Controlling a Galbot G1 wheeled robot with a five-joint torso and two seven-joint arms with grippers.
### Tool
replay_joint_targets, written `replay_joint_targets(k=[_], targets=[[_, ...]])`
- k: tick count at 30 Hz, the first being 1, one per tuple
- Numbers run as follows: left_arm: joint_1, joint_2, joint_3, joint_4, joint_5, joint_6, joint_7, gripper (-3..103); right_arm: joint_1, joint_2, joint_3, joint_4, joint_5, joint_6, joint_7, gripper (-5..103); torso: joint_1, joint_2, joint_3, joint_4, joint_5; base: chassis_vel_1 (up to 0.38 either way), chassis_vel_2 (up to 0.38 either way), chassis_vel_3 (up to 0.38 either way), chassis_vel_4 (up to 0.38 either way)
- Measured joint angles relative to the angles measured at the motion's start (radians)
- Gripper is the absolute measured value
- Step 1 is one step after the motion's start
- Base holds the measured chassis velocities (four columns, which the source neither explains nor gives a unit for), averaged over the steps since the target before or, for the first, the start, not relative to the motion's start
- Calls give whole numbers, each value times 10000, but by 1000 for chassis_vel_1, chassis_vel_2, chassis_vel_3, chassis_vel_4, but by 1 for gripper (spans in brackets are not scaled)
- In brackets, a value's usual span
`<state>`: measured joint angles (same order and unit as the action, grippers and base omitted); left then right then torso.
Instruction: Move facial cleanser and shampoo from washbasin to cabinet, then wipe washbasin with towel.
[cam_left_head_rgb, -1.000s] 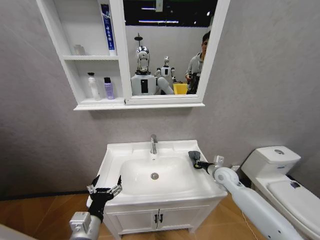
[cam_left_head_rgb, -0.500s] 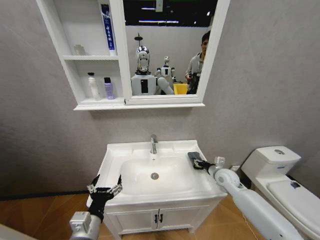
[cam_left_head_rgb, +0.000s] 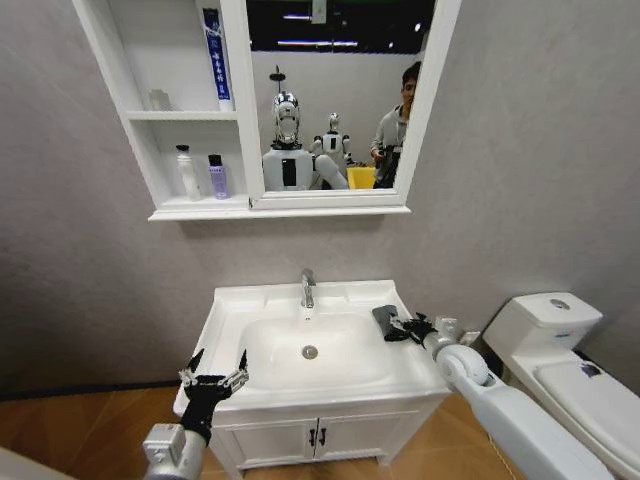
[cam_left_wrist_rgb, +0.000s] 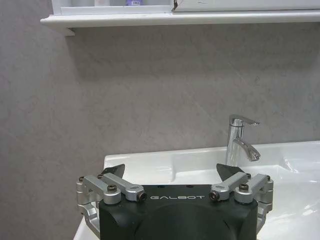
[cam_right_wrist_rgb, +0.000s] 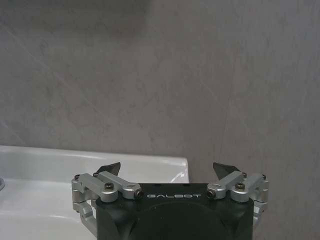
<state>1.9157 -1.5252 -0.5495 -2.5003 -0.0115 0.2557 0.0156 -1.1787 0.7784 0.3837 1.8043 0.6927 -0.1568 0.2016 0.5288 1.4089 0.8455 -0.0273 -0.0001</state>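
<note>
The white washbasin has a chrome tap and a round drain. A small dark towel lies on its right rim. My right gripper is just right of the towel, open, and in the right wrist view the right gripper holds nothing. My left gripper hovers open at the basin's front left corner; the left gripper faces the tap. On the cabinet, a blue tube stands above a white bottle and a purple bottle.
A mirror joins the cabinet shelves on the right. A white toilet stands right of the basin, close to my right arm. Below the basin is a two-door cupboard. A grey wall backs everything.
My right gripper has drawn back a little to the right, off the towel, with its fingers now spread. The towel has shifted slightly forward on the rim. The left arm has barely moved.
</note>
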Motion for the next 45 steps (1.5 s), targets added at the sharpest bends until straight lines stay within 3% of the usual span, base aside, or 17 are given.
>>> replay_joint_targets(k=[1,3,4,8,10,11,13,15,17,19,26,34,45], targets=[[-5,103,-1,1,-46,0,-6,100,-730,12,694,507,-465,293,-182,100,0,0,0,-2,-1,0,0,0,0],[-7,164,-1,2,-74,0,-9,100,-1163,61,1081,806,-557,354,-219,100,0,0,0,-3,1,0,0,0,0],[-14,359,-2,2,-179,-1,-25,100,-2442,342,2295,1722,-765,468,-258,100,0,0,0,-1,0,0,0,0,0],[-47,554,-9,3,-331,8,-79,100,-3782,779,3299,2594,-1045,593,-292,100,0,0,-1,0,-2,0,0,0,0],[-258,819,30,3,-543,32,-174,100,-6193,2005,4406,4139,-1519,706,-256,100,-1,1,-2,-12,-2,0,0,0,0],[-258,819,30,3,-543,32,-174,100,-6193,2005,4406,4139,-1519,706,-256,100,-1,1,-2,-12,-2,0,0,0,0],[-432,925,134,4,-646,39,-242,100,-7338,3273,4548,5015,-1988,791,-184,100,-3,2,-3,-8,-4,0,0,0,0],[-455,943,156,3,-656,39,-249,100,-7493,3524,4526,5138,-2102,817,-149,100,-3,2,-3,-7,-3,0,0,0,0],[-551,1082,202,3,-676,24,-286,100,-8173,4478,4283,5682,-2566,921,35,100,-2,1,-2,-1,-2,0,0,0,0],[-607,1228,231,4,-745,10,-343,100,-8561,4833,4149,6022,-2775,987,114,100,-2,1,-1,-3,-4,0,0,0,0],[-524,1464,196,4,-1126,13,-582,100,-8955,4708,4284,6913,-2940,878,269,100,1,0,1,-3,0,0,0,0,0],[-367,1441,-199,3,-1424,48,-743,100,-9044,4711,4399,6997,-3056,1049,265,100,0,0,1,-4,1,0,0,0,0],[41,1261,-869,4,-1570,42,-1401,100,-9012,4690,4409,6929,-3040,1067,242,100,0,0,0,-3,1,0,0,0,0]])
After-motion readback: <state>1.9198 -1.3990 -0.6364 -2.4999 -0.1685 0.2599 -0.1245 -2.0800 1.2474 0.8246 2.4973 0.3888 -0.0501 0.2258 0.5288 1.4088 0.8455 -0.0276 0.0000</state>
